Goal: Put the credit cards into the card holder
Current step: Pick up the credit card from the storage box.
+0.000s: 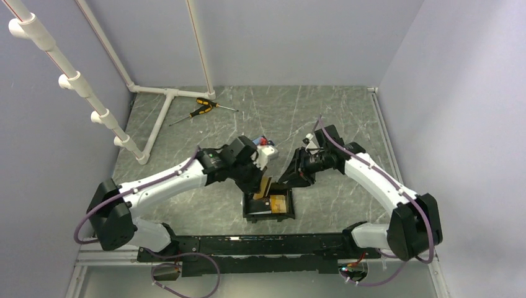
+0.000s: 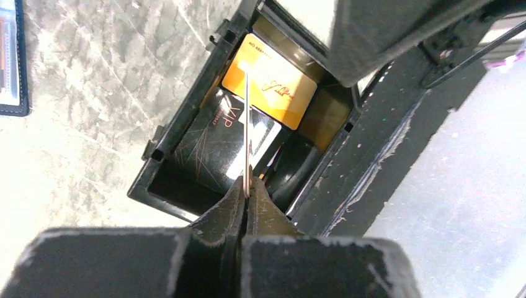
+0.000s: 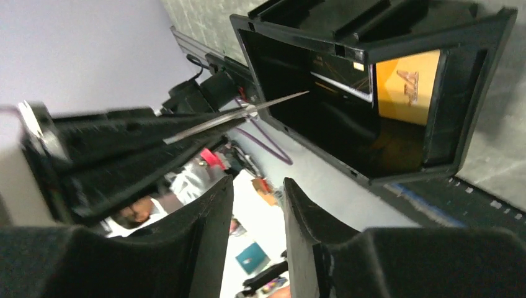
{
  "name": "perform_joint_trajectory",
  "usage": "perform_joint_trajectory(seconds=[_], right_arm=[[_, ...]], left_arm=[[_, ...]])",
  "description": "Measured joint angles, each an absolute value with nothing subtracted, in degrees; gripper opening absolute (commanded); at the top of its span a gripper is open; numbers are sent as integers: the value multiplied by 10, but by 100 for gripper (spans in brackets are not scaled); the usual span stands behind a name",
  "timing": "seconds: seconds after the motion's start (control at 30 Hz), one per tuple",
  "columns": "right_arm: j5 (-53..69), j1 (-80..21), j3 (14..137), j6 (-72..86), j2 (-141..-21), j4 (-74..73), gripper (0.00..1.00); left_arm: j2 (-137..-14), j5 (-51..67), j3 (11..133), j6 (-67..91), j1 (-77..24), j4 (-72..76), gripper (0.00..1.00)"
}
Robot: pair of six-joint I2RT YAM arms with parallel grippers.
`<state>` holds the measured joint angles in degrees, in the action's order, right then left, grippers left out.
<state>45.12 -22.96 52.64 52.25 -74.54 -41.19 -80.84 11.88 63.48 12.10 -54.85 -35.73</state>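
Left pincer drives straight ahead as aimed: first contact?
The held card in the left pincer would probably touch the orange card lying in the card holder first; depth unclear.

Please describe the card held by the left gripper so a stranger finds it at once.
Look at the black card holder near the gripper tips. Just above it the left gripper pinches one card on edge, whereas the other cards lie flat inside.

Orange card [image 2: 273,93] lies flat in black holder [image 2: 185,107].
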Motion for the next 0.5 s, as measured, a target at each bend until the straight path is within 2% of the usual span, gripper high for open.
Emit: perform_joint_trajectory(seconds=[0.1, 0.27, 0.37, 0.5], right_arm=[[463, -229, 483, 495, -708, -356, 48], [503, -229, 434, 486, -660, -251, 51], [518, -234, 421, 486, -656, -208, 55], [520, -240, 392, 492, -655, -190, 57]], left_arm=[[-788, 196, 619, 118, -495, -340, 0], [-802, 358, 621, 141, -423, -317, 0], [-844, 435, 628, 164, -416, -307, 0], [-871, 481, 627, 196, -416, -301, 0]])
